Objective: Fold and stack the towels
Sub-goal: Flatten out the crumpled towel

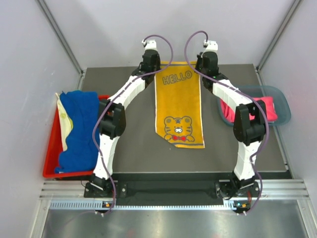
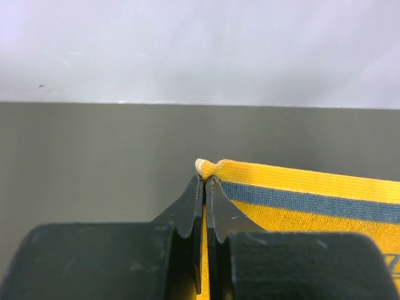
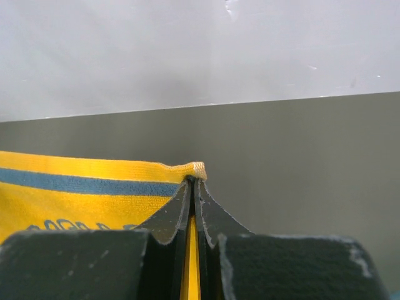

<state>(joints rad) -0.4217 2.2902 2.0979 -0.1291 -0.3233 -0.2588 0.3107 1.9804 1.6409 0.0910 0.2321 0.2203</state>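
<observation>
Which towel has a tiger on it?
The yellow HELLO towel, held up by two corners in the middle; the blue towel and pink towel show no picture.

1. The top camera looks steeply down from above and behind the arm bases, far enough back to take in the whole table (image 1: 138, 148) up to the far wall (image 1: 163, 25).
2. The left wrist camera sits very close behind the left gripper (image 2: 204, 179), facing nearly level across the table toward that wall.
3. The right wrist camera sits likewise behind the right gripper (image 3: 194, 182).
4. All three views share the far edge of the yellow towel (image 1: 179, 106); each wrist view sees one corner of it.
</observation>
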